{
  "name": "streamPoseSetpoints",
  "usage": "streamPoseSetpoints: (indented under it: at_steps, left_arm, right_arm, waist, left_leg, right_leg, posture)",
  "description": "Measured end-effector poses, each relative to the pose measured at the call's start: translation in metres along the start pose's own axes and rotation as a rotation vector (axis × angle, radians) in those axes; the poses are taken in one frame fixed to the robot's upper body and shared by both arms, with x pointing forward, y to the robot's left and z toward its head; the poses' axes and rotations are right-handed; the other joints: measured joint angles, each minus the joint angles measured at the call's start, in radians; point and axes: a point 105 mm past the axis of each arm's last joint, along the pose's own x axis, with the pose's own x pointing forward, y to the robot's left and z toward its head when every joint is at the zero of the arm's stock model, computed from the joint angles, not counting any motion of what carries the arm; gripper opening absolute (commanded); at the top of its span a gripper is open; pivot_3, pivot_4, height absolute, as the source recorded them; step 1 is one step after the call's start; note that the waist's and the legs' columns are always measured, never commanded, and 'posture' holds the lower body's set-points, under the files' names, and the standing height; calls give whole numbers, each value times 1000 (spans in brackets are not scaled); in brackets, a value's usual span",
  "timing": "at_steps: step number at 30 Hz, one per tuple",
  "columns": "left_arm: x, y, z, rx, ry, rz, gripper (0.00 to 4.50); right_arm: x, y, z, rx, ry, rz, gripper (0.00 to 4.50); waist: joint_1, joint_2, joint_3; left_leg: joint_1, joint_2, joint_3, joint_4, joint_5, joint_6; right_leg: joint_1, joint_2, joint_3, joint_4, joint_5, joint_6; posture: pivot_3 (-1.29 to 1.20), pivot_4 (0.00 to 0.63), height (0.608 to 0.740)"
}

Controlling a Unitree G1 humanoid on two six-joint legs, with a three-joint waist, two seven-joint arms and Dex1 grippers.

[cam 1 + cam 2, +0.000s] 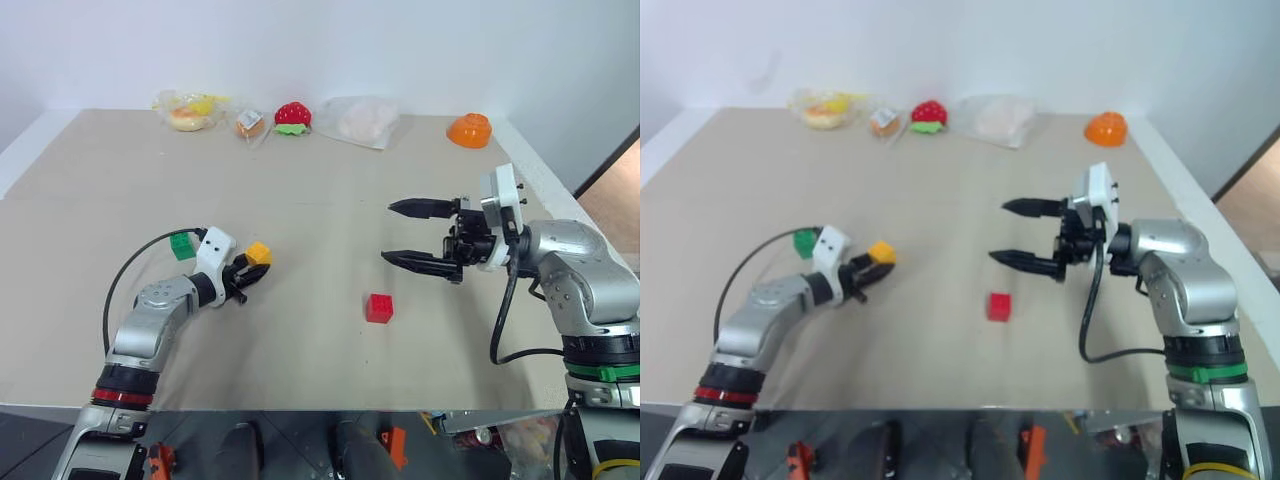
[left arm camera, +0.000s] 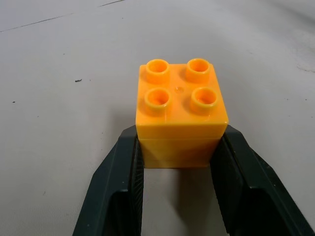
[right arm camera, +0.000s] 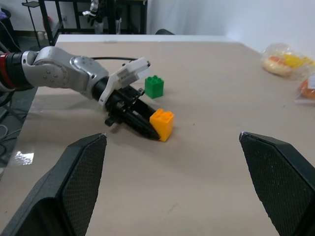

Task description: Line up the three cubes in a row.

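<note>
The yellow-orange cube [image 2: 181,114] rests on the table, studs up, with my left gripper [image 1: 252,267] shut on it, one black finger [image 2: 120,187] on each side. Just behind my left wrist stands the green cube [image 1: 182,245], also seen as the green cube [image 3: 154,86] from the right wrist. The red cube [image 1: 379,308] lies alone nearer the front, in the middle of the table. My right gripper [image 1: 420,236] hovers open above the table, pointing left, behind and right of the red cube.
Along the far edge lie bagged toy food [image 1: 190,111], a small bagged item [image 1: 250,124], a red toy strawberry [image 1: 293,117], a clear bag [image 1: 358,121] and an orange bowl [image 1: 469,130]. A black cable [image 1: 130,270] loops beside my left arm.
</note>
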Motion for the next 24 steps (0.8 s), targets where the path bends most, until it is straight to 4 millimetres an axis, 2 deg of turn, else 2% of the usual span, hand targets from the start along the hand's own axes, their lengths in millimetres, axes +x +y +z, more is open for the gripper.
streamPoseSetpoints:
  at_steps: [3, 7, 11, 15, 24]
  left_arm:
    - [0, -10, 7, 24, -41, -90, 1306]
    - [-14, -41, 25, 124, -99, -365, 1306]
    - [-23, -60, 17, 192, -49, -561, 1306]
    - [-15, -69, 8, 259, 2, -679, 1306]
    - [17, -77, 14, 239, -16, -774, 1306]
  right_arm:
    - [0, 10, -9, 34, 13, 19, 4500]
    - [-4, 19, -19, 71, 46, 25, 4500]
    - [-4, 23, -18, 59, 53, 22, 4500]
    - [-4, 26, -17, 58, 51, 13, 4500]
    - [-15, 29, -19, 77, 62, -37, 4500]
  waist:
    - [0, 0, 0]
    - [0, 0, 0]
    - [-1, 0, 0]
    - [0, 0, 0]
    - [2, 0, 0]
  left_leg:
    - [0, 0, 0, 0, 0, 0]
    - [0, 0, 0, 0, 0, 0]
    - [1, 1, 0, 0, 1, 1]
    - [0, 0, 0, 3, 1, 2]
    - [-3, 0, 0, 6, 1, 2]
  right_leg:
    - [0, 0, 0, 0, 0, 0]
    - [-1, 0, 0, 0, -2, -3]
    - [0, 0, 0, 0, -1, -4]
    - [0, 0, 0, 0, 0, -4]
    - [0, 0, 0, 0, 0, -3]
  posture:
    - [0, 150, 740]
    - [0, 150, 740]
    - [0, 150, 740]
    - [0, 150, 740]
    - [0, 150, 740]
